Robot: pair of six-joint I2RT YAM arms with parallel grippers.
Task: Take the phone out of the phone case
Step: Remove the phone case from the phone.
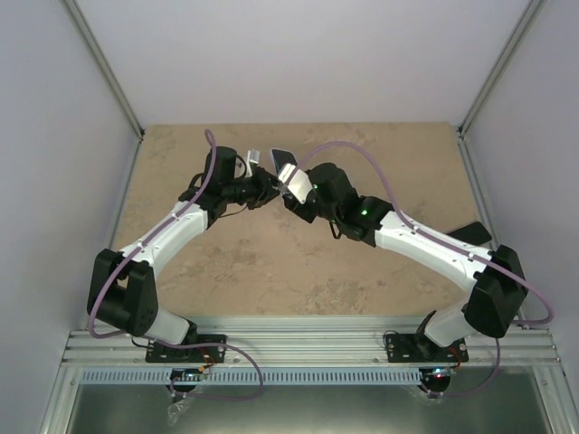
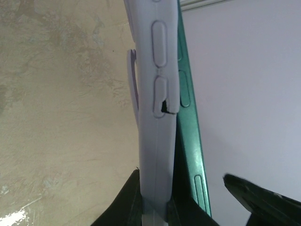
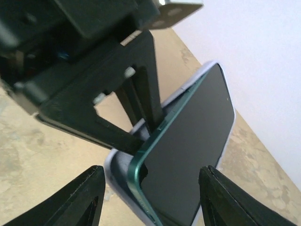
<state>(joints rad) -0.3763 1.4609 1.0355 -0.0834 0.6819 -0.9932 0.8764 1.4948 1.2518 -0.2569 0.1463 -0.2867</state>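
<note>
- We see the phone point(image 3: 193, 141) partly in the phone case point(image 2: 155, 141), with one edge out.
- The left tool point(image 2: 154, 209) clamps the phone case wall.
- The right tool point(image 3: 150, 197) straddles the phone, above the counter point(image 1: 271, 262).

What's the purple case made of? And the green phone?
The phone case looks like soft, matte rubber or silicone: its lilac edge bends off the phone, with moulded button bumps. The phone shows a glossy green rim, maybe metal or painted plastic, and a dark, shiny front, likely glass.
</note>
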